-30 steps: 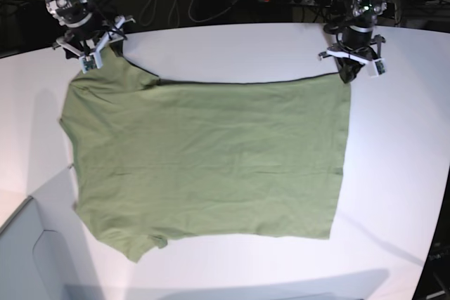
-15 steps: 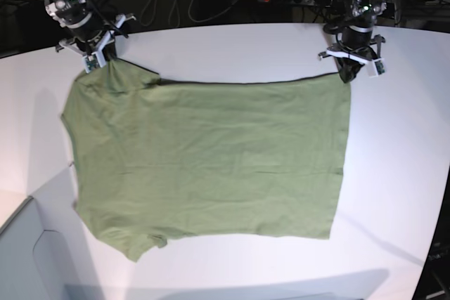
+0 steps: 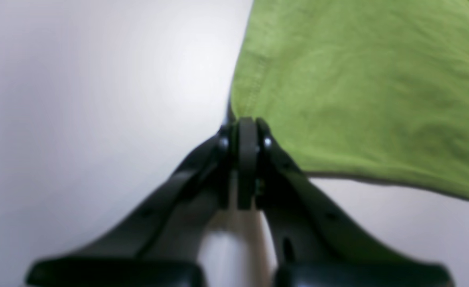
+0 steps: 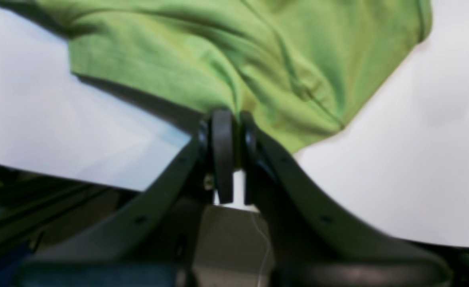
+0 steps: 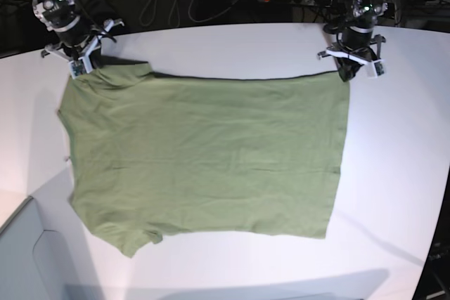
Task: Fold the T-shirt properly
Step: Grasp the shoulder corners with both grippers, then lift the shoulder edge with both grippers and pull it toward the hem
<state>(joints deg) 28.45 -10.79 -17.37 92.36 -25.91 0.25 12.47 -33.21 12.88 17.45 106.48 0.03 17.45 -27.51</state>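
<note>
With the T-shirt (image 5: pixel 204 152) spread flat across the white table (image 5: pixel 394 173), the left gripper (image 5: pixel 346 69) pinched its far right hem corner and the right gripper (image 5: pixel 83 64) pinched the far left sleeve, both jaws clamped on cloth, probably to lift that far edge for folding.

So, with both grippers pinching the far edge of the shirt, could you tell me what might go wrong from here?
The left gripper holds only the very corner of the T-shirt, so a pull could slip it free. The right gripper grips bunched sleeve fabric, which may carry wrinkles into the fold. Lifting unevenly could skew the shirt on the table.
</note>
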